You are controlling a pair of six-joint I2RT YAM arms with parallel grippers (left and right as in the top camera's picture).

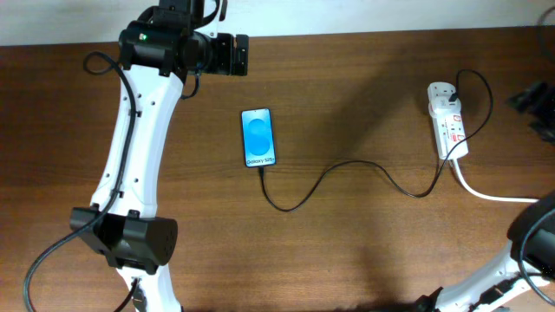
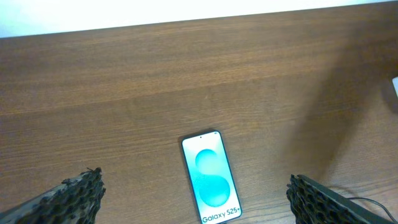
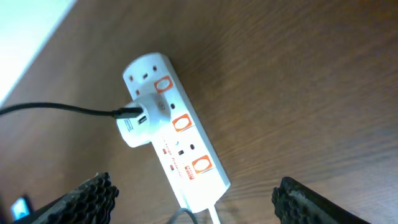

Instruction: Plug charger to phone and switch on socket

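Left gripper (image 2: pixel 196 179) is spread wide and empty, with the phone (image 2: pixel 211 180) on the table just ahead. Right gripper (image 3: pixel 194 182) is also wide and empty, above the socket (image 3: pixel 177 140) at far right. Charger (image 1: pixel 355 163) looks seated in the phone's near end, with limp slack between. I'd say only the switch is left. The strip is light plastic and likely to skid, so press straight down on the red-marked rocker (image 3: pixel 180 122) beside the adapter (image 3: pixel 138 121). White cord (image 1: pixel 499 198) trails near-right, not in the way.
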